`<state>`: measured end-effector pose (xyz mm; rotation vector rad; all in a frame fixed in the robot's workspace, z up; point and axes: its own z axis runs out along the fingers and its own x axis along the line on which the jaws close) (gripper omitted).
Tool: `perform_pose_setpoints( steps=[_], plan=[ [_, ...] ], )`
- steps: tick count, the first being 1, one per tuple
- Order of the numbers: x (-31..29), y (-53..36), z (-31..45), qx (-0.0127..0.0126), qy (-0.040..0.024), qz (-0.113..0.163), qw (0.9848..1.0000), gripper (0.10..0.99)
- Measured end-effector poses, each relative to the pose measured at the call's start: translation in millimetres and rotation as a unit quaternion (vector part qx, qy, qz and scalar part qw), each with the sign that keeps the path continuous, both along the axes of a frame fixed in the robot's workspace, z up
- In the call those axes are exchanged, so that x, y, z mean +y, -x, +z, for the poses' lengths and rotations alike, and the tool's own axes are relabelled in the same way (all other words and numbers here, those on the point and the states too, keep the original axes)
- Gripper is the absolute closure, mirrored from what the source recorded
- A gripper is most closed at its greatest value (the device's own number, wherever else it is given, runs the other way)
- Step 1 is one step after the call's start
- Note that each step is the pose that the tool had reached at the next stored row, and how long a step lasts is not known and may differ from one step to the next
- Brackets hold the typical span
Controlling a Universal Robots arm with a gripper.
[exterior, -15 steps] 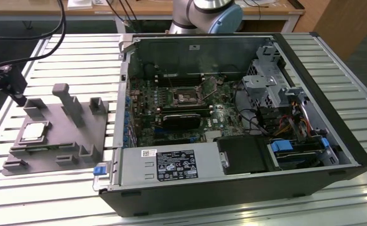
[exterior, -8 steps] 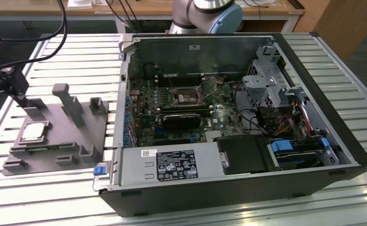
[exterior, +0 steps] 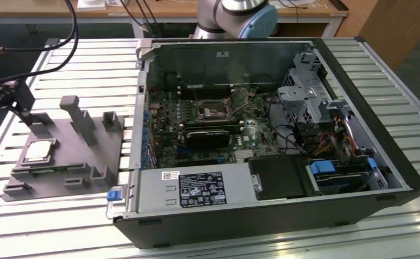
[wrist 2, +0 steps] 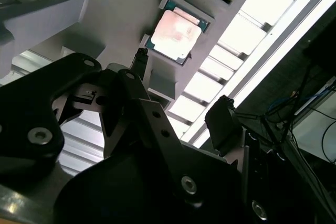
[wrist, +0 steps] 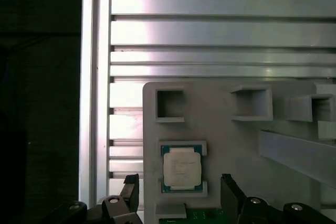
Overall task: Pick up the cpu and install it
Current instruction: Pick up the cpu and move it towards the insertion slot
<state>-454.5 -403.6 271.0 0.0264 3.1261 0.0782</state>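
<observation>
The cpu (exterior: 39,150) is a small square chip with a shiny silver top. It lies flat in a recess of the grey fixture plate (exterior: 59,178) at the exterior view's left. My gripper (exterior: 14,100) hangs above that plate, near its far left corner. In both wrist views the cpu (wrist: 181,167) (wrist 2: 176,34) sits below and between my two dark fingers (wrist: 131,191), which stand apart and do not touch it. My gripper (wrist: 180,188) (wrist 2: 181,85) is open and holds nothing. The dark square socket (exterior: 213,111) sits on the motherboard inside the open computer case.
The open computer case (exterior: 267,216) fills the middle and the exterior view's right of the slatted metal table (exterior: 87,59). Upright grey pegs (exterior: 76,116) rise from the fixture plate close to the cpu. Cables (exterior: 52,48) hang at the far left.
</observation>
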Motion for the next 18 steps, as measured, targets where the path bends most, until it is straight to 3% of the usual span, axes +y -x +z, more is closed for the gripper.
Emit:
perform_pose_setpoints(
  steps=[8, 18],
  plan=[
    [-0.7, -0.1, -9.3, 0.0, -0.0001, 0.0, 1.0, 0.365],
    [-3.0, 0.0, -26.8, 0.0004, -0.0001, 0.005, 1.0, 0.365]
  ],
)
